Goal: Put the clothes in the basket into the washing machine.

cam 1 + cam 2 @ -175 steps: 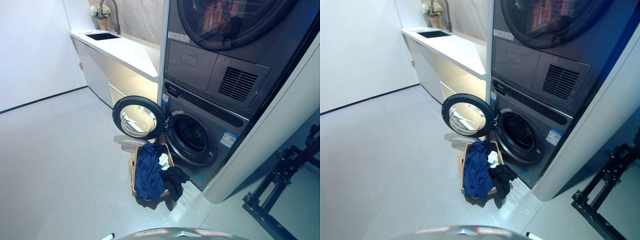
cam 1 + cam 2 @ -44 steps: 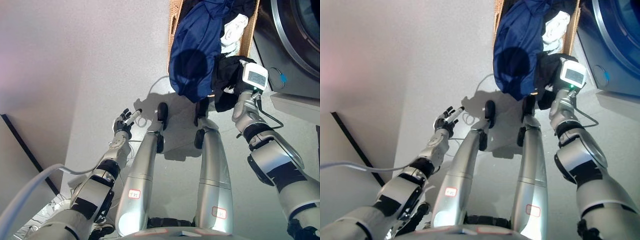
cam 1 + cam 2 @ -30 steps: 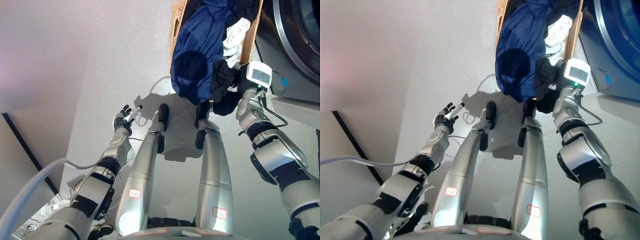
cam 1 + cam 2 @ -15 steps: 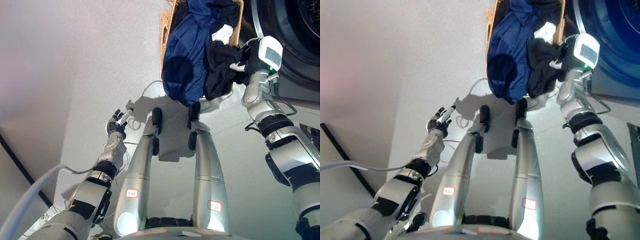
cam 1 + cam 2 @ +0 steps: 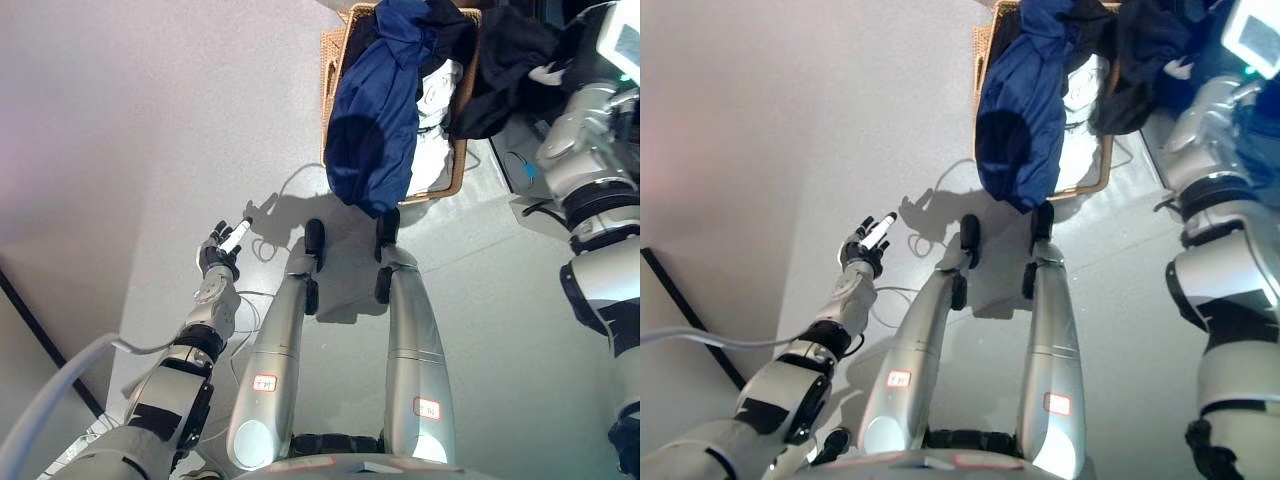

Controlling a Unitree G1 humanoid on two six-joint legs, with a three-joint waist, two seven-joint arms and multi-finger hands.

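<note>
A wicker basket stands on the floor at the top centre. A blue garment hangs over its near left rim, and a white garment lies inside. My right hand is at the upper right, shut on a black garment that it holds up above the basket's right side; the cloth covers most of the fingers. The washing machine's grey lower front shows just right of the basket. My left hand is open with straight fingers, low over the floor at the left, far from the basket.
Grey floor surrounds the basket. A dark floor strip runs along the lower left by the wall.
My right hand has moved to the right, lifting the black garment out of the basket. The view has shifted with the robot's move. My left hand stays open at the left.
</note>
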